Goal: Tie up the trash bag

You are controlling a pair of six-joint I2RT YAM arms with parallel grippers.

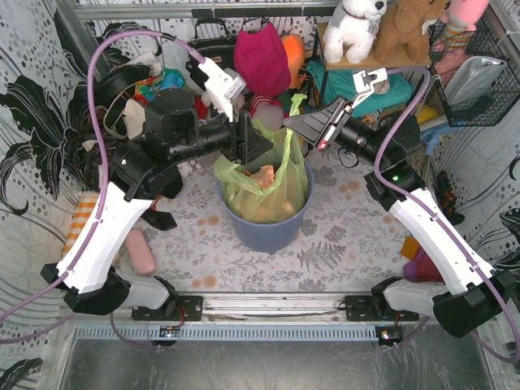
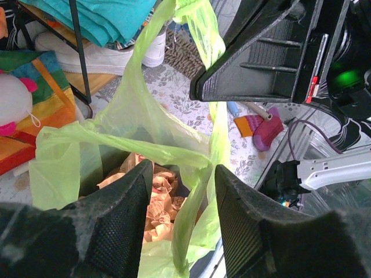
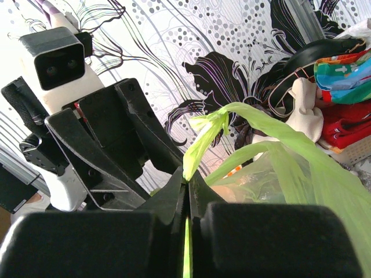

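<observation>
green trash bag (image 1: 264, 183) sits in a blue bin (image 1: 270, 236) on the bench (image 1: 341, 236). right jaws clamp its handle; left jaws gape astride another strip. hard pulling could tear the film.

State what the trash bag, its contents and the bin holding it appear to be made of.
The trash bag looks like thin glossy plastic film: translucent light green, wrinkled, pulled into strips. The contents look like brown paper, matte and sharply crumpled. The bin is probably moulded plastic: smooth, rigid blue-grey wall.
</observation>
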